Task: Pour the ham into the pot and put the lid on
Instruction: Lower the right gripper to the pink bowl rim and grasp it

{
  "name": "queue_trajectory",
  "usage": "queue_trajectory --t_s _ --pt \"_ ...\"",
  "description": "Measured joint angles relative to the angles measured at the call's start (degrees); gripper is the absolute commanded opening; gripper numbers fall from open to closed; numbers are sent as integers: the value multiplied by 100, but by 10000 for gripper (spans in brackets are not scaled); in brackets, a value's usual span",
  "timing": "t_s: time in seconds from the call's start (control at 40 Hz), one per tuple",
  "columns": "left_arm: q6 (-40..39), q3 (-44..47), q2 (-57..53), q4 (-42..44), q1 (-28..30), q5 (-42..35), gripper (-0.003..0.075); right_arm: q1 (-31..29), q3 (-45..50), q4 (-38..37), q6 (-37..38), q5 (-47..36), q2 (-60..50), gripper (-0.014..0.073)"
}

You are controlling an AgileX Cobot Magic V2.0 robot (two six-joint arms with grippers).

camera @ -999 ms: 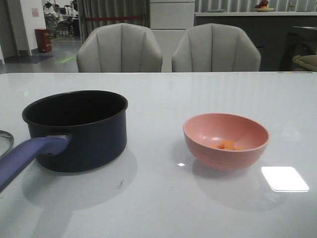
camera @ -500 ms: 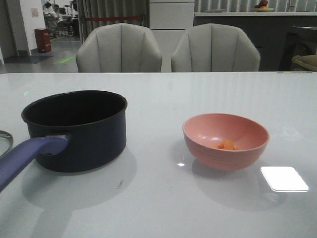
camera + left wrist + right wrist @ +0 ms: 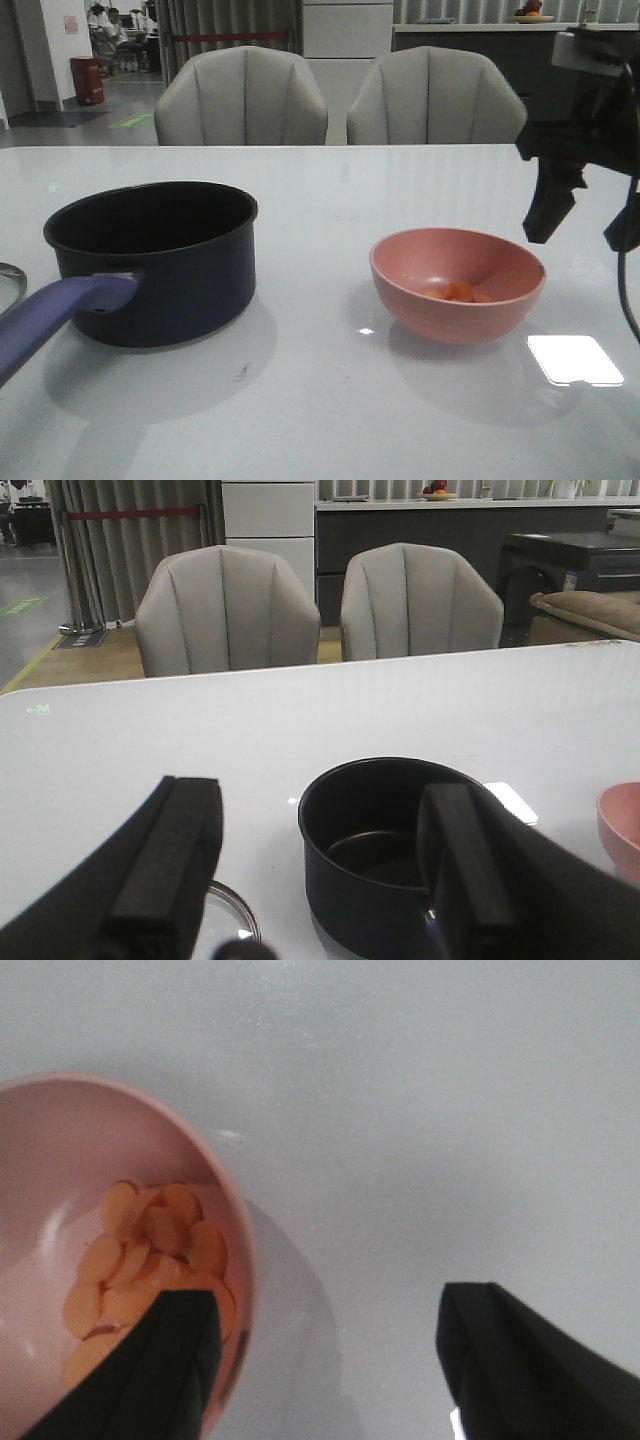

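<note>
The dark navy pot [image 3: 150, 260] with its purplish-blue handle [image 3: 60, 315] stands at the left; its black inside looks empty in the left wrist view [image 3: 385, 850]. The ham [image 3: 458, 292] lies as orange-pink pieces in the pink bowl [image 3: 457, 285], and also shows in the right wrist view [image 3: 150, 1250]. My right gripper [image 3: 582, 238] hangs open above the bowl's right rim [image 3: 245, 1260], one finger over the inside, one outside. My left gripper [image 3: 318, 880] is open and empty, on the near side of the pot. Only the lid's steel rim [image 3: 235, 920] [image 3: 8, 285] shows, left of the pot.
Two grey chairs [image 3: 240, 100] stand behind the table's far edge. A bright light patch [image 3: 575, 360] lies on the white tabletop [image 3: 330, 400] right of the bowl. The bowl's edge also shows in the left wrist view [image 3: 622, 820].
My right gripper has come into the front view from the upper right and now hangs over the bowl's right side. Pot, bowl and lid have not moved.
</note>
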Motion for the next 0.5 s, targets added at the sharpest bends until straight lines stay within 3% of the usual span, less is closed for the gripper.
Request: queue_trajectory --t_s 0.325,0.425,0.5 --pt "0 0 0 0 0 0 454 0 -675 645 -534 305 1066 554" --pt "0 0 0 0 0 0 454 0 -754 849 -758 319 1279 449" --pt "0 0 0 0 0 0 454 0 -796 941 -832 319 1416 296"
